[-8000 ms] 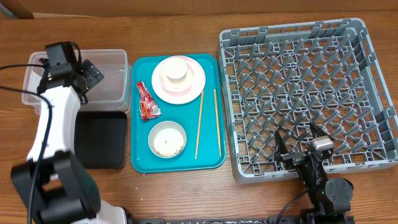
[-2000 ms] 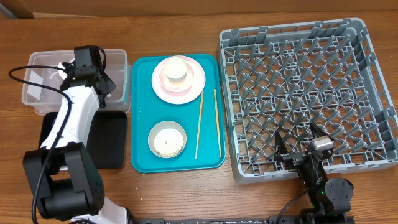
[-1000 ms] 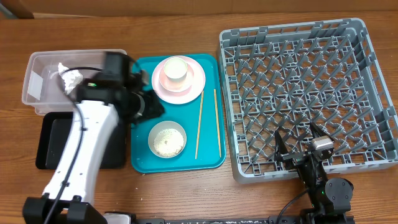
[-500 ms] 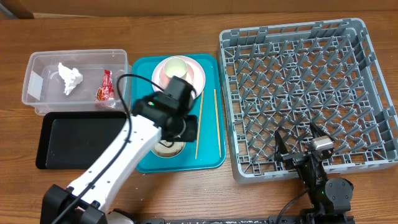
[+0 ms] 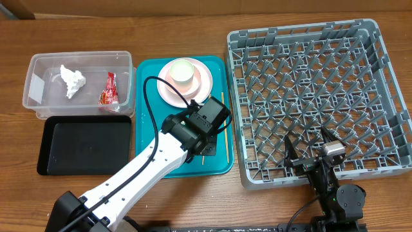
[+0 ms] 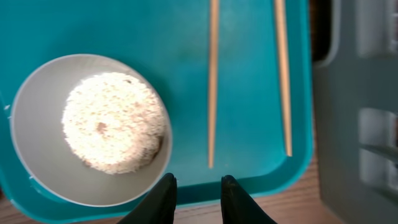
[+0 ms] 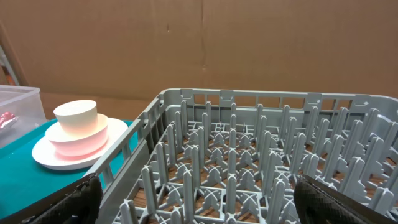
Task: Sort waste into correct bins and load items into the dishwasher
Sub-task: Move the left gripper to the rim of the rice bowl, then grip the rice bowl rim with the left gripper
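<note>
Left end effector (image 5: 208, 147) is hovering over teal tray (image 5: 147, 109), wrapper (image 5: 108, 90) lying in clear tub (image 5: 29, 103) | fingers (image 6: 165, 199) standing slightly parted, empty, near rice bowl (image 6: 31, 137) and chopsticks (image 6: 212, 81) | right end effector (image 7: 199, 199) gaping wide, empty, at dish rack (image 7: 249, 124)

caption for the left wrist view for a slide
Left gripper hovers over a teal tray holding a bowl of rice and two chopsticks.
</note>
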`<state>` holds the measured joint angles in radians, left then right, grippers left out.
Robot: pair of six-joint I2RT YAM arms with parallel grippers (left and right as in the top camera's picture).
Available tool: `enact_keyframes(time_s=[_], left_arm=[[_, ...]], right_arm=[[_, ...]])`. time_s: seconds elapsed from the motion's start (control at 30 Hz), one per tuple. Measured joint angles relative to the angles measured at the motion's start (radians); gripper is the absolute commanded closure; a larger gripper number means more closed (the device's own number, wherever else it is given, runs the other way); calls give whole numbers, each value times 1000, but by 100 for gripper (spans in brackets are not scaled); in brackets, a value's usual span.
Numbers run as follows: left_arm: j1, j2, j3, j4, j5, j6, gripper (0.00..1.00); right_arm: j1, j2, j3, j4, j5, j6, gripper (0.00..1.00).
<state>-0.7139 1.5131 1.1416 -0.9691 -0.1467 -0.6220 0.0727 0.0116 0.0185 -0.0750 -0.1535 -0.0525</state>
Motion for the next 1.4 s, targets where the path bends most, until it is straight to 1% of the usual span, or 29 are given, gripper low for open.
enact_keyframes(time_s=[0.27, 0.8, 1.03, 1.23, 1.4], left_arm=[[0, 0, -93, 58, -42, -55, 67], [0, 2, -243, 250, -56, -80, 67], [0, 2, -268, 281, -97, -80, 65], [0, 2, -277, 336, -120, -80, 67], [0, 2, -287, 338, -124, -79, 72]], right_arm=[[0, 0, 0, 0, 0, 0, 0], [0, 0, 0, 0, 0, 0, 0], [0, 0, 0, 0, 0, 0, 0], [0, 0, 0, 0, 0, 0, 0], [0, 0, 0, 1, 0, 0, 0]])
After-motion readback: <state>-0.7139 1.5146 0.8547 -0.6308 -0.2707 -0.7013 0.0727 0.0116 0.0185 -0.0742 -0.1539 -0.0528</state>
